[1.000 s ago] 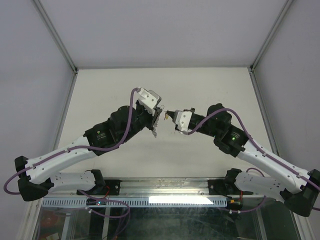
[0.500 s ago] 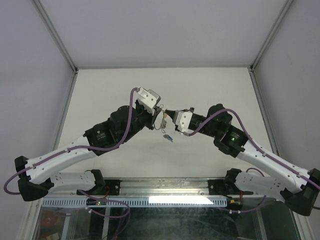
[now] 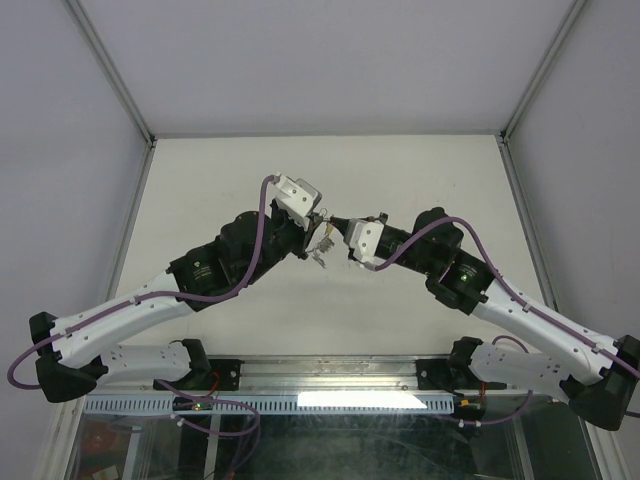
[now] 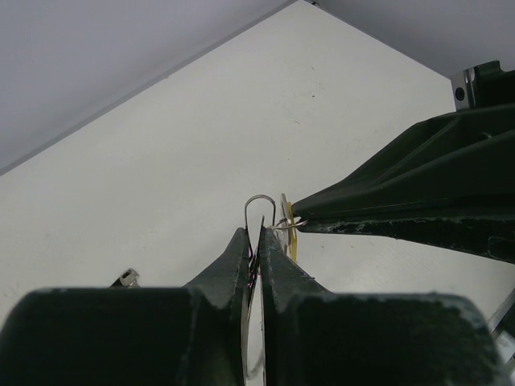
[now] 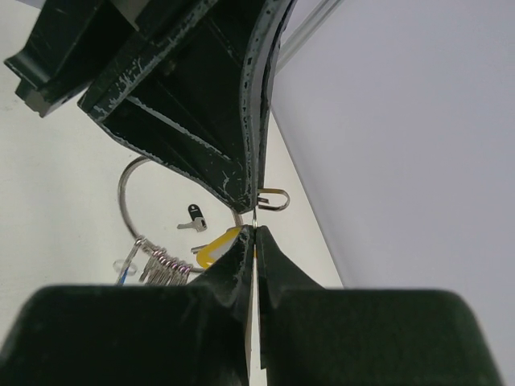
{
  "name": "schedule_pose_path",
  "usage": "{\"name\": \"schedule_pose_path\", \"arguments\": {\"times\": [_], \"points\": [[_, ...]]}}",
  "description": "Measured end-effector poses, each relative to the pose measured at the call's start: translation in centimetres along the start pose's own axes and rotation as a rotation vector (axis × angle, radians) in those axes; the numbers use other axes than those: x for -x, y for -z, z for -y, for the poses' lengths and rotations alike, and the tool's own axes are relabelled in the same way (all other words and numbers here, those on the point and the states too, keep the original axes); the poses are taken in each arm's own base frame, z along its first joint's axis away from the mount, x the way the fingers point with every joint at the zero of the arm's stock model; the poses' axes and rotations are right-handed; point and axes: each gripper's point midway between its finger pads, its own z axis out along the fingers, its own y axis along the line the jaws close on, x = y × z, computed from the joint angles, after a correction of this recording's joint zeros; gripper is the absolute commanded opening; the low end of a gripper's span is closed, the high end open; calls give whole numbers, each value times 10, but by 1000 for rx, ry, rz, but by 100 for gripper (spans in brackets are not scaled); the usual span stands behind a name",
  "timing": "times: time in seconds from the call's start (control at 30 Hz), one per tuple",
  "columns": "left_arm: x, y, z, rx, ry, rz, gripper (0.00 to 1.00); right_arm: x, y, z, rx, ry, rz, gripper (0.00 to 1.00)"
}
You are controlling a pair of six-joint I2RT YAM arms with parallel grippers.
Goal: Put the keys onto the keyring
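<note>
My left gripper and right gripper meet tip to tip above the table's middle. In the left wrist view the left gripper is shut on the thin wire of the keyring. In the right wrist view the keyring curves down to several silver keys hanging on it. Beside them hangs a bit of blue, which looks like the blue key. The right gripper is shut on the small wire loop of the yellow-tagged key, right against the left fingers. The bunch dangles below both grippers.
A small black-headed key lies loose on the white table beneath the grippers, and its edge shows in the left wrist view. Grey walls with metal posts close the table at the back and sides.
The hanging bunch swung right, with a blue key flung out half a second ago, and now hangs back under the tips. The right gripper has crept slightly left towards the left one.
</note>
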Motion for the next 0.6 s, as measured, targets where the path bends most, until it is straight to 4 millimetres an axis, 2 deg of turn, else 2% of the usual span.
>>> {"name": "schedule_pose_path", "arguments": {"times": [0.6], "points": [[-1,0,2,-7,-19,-3,0,-2,-3,2,-15,0,-9,0]]}}
